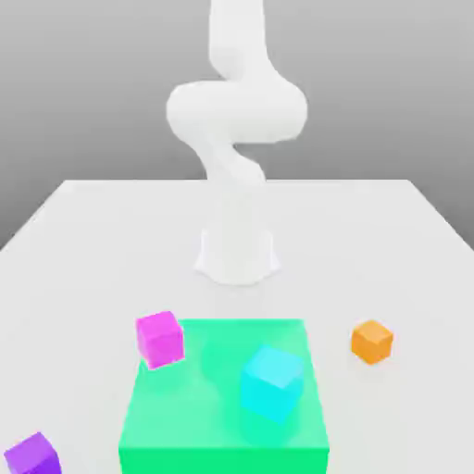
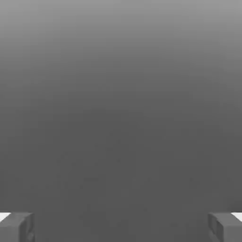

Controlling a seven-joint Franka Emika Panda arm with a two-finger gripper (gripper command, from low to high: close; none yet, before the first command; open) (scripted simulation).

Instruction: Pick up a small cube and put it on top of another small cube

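The small orange cube [image 1: 372, 341] rests on the white table toward the exterior view's right, just off the green slab. In the hand view my gripper [image 2: 121, 227] is open: its two grey fingertips [image 2: 16, 227] stand far apart with nothing between them, against plain grey background. The white arm [image 1: 237, 111] rises from its base at the table's middle and leaves the exterior view at the top.
A flat green slab [image 1: 176, 435] lies at the front, with a larger cyan cube [image 1: 272, 381] on it. A magenta cube [image 1: 159, 337] sits at the slab's far left corner. A purple cube [image 1: 32, 455] is at the front left. The arm's base [image 1: 237, 255] stands behind the slab.
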